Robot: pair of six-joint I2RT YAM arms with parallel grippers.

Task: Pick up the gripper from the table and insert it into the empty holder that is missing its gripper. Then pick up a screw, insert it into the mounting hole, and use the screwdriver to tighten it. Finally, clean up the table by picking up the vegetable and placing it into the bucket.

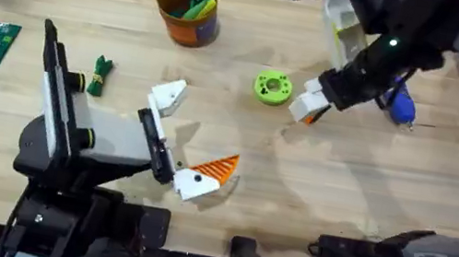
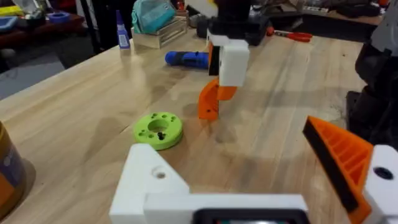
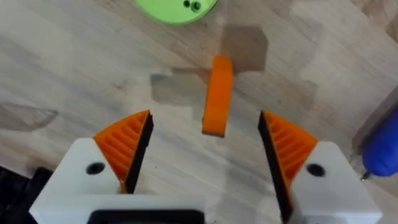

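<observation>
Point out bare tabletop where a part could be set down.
Free: the wide stretch on the right, below the right gripper. Also between bucket and green disc. Crowded: around the left gripper and vegetable.

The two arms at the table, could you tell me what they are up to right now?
The right gripper hangs open just above the loose orange gripper on the table, beside the green disc. The left gripper waits open nearby, one holder bare. The vegetable lies outside the bucket.

Overhead looks down on whole table (image 1: 220, 71); left wrist views low across it, right wrist close, straight down; all share green disc (image 1: 272, 87)
</observation>
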